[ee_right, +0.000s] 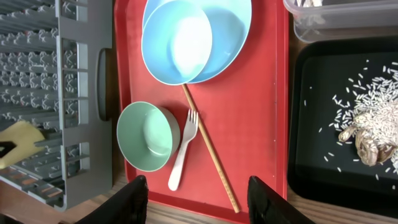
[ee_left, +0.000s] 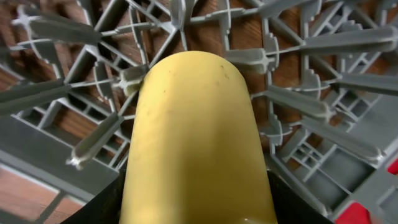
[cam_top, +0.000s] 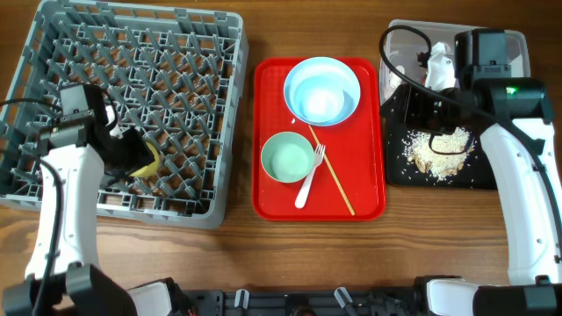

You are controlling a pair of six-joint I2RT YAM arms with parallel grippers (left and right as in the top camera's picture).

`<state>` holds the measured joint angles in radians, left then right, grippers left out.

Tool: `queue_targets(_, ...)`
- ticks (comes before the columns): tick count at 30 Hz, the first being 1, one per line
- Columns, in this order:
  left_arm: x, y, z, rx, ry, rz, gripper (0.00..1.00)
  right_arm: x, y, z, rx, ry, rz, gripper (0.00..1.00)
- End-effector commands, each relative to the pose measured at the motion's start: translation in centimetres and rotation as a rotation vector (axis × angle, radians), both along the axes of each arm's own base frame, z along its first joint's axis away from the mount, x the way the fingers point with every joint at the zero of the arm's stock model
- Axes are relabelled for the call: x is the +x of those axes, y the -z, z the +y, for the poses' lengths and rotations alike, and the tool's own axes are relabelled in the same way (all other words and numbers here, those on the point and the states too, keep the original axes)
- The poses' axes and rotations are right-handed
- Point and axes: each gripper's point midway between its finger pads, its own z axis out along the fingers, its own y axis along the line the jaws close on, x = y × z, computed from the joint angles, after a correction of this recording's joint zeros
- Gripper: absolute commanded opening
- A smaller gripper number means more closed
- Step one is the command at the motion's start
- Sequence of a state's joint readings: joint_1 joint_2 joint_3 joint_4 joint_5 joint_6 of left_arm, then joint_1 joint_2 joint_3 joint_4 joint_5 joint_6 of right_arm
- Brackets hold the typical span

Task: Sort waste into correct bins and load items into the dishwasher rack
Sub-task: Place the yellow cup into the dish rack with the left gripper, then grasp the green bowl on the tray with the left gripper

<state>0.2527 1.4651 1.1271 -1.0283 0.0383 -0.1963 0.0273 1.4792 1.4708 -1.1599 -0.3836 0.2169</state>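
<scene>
Gripping the small yellow cup by its sides, the left gripper has its fingers clamped on it, low over the pegs near the front of the grey dishwasher rack. Whether the cup touches the pegs cannot be told. The right gripper shows its fingers spread apart, seen against the near edge of the red tray. On that tray sit a pale round plate carrying a small bowl, a green bowl, a white fork and a wooden stick. Rice lies in the black tray, and a white scrap lies in the clear tub.
</scene>
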Motion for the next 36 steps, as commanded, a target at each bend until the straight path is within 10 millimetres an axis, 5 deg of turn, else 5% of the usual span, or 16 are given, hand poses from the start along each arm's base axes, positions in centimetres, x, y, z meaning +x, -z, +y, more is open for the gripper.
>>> queue_targets(1,0.7,0.2,0.4,0.005,0.000,-0.006,0.73,0.2,-1.0,-0.2,-0.014,-0.008,-0.037,0.52)
queue_targets(2,0.9,0.2,0.4,0.007,0.000,-0.014,1.00,0.2,-1.0,-0.2,-0.014,-0.008,-0.036,0.52)
queue_targets(4,1.3,0.0,0.5,0.010,0.000,-0.034,1.00,0.0,-0.9,-0.2,-0.014,-0.007,-0.027,0.56)
queue_targets(7,2.4,-1.3,-0.4,-0.039,0.017,-0.102,1.00,0.0,-0.9,-0.2,-0.014,-0.008,-0.026,0.75)
queue_targets(10,4.4,-5.4,-1.2,-0.075,0.043,-0.236,1.00,-0.3,-0.8,-0.2,-0.015,-0.008,-0.012,0.98)
queue_targets(12,6.0,-9.2,-2.5,-0.086,0.094,-0.369,1.00,-0.4,-0.7,-0.2,-0.015,-0.008,-0.007,1.00)
queue_targets(15,7.6,-13.4,-5.9,-0.077,0.210,-0.536,1.00,-0.7,-0.4,-1.2,-0.071,0.019,0.009,1.00)
queue_targets(18,8.0,-14.9,-13.3,-0.122,0.414,-0.606,1.00,-1.3,-1.1,-6.4,-0.250,0.220,0.026,1.00)
queue_targets(24,6.0,-11.9,-24.3,-0.253,0.696,-0.513,0.96,-2.1,-2.1,-11.0,-0.240,0.386,0.025,1.00)
queue_targets(29,4.3,-4.2,-32.7,-0.291,0.888,-0.327,0.95,-2.4,-2.0,-12.6,-0.226,0.469,0.042,1.00)
queue_targets(32,3.1,0.7,-35.4,-0.277,0.952,-0.219,0.88,-2.7,-1.1,-12.5,-0.227,0.465,0.067,1.00)
queue_targets(36,2.1,5.6,-36.0,-0.180,0.980,-0.120,0.85,-3.1,-0.1,-12.4,-0.228,0.461,0.098,1.00)
